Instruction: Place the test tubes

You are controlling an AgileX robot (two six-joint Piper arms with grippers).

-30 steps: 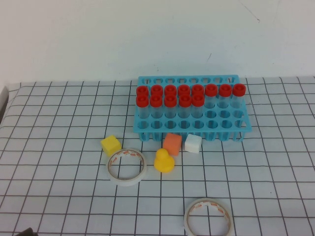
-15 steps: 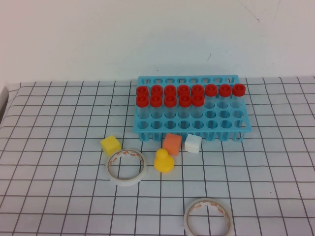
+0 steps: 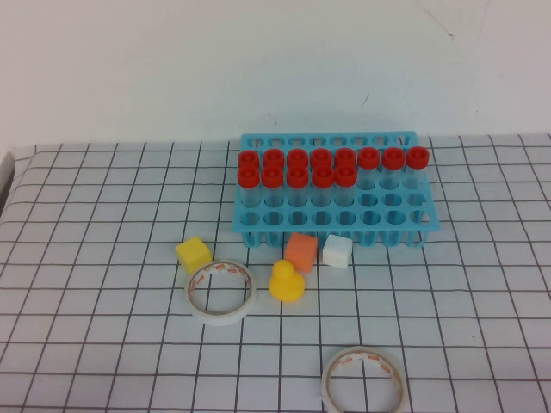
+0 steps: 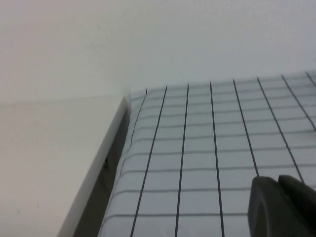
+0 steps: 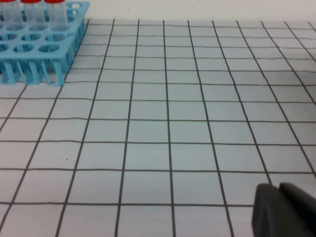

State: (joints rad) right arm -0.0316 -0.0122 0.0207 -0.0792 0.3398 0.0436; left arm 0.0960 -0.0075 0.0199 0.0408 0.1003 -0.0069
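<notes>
White wall (image 3: pixel 258 60) behind, gridded mat (image 3: pixel 103 215) below. Neither arm shows in the high view.

The right gripper (image 5: pixel 280 197) hangs low over bare mat, its fingers pressed together on nothing. The left gripper (image 4: pixel 279 190) is likewise closed and empty, close to the mat's edge on its own side.

Ahead of the right gripper and toward the other arm's side, well apart from it, stands the rack (image 3: pixel 336 225). It is out of the left gripper's sight. The rack holds the tubes (image 3: pixel 297 176), all red-capped and upright: one row of eight filled end to end, then five in the next row nearer the robot. The last three holes of that row, at the right arm's end, are open. The rows nearer the robot, and the one against the wall, look empty.

Nearer both grippers than the rack lie three cubes (image 3: pixel 301 251), a yellow figure (image 3: pixel 286 281) and two tape rolls (image 3: pixel 222 292), the rolls ringing only mat.

No loose tube is in view, so this looks like a pause between placements — or the end. A further placement would first need a tube found, then gripped by open fingers and lowered straight into one of those three holes.
</notes>
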